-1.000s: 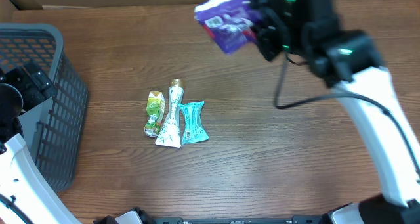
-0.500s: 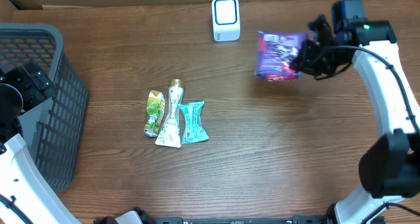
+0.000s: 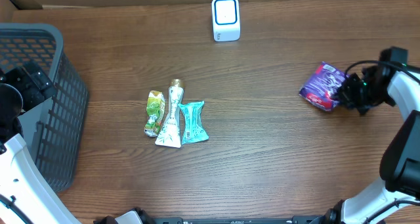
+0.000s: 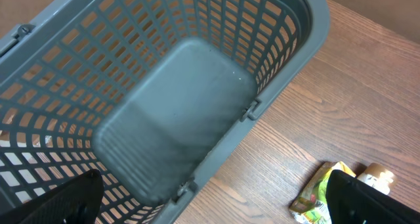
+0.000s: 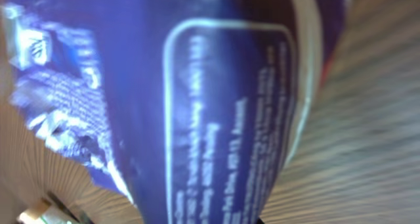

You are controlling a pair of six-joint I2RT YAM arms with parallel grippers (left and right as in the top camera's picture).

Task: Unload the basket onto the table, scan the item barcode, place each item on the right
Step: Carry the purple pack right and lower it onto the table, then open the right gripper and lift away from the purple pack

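Noting the right gripper (image 3: 346, 92) clenched on one edge of the purple packet (image 3: 320, 86), well off to the right of the scanner (image 3: 226, 18) and nearer me than it: the limp packet may sag or crumple, hiding its barcode from the scanner.

Three pouches (image 3: 169, 122), one purple packet (image 3: 320, 86), one scanner (image 3: 226, 18), one basket (image 3: 46, 46)

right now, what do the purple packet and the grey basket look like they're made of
The purple packet is probably thin plastic film, fairly glossy: it is crumpled, and its printed surface catches light in the right wrist view. The grey basket seems to be rigid moulded plastic, matt: even lattice walls and a dull solid floor.
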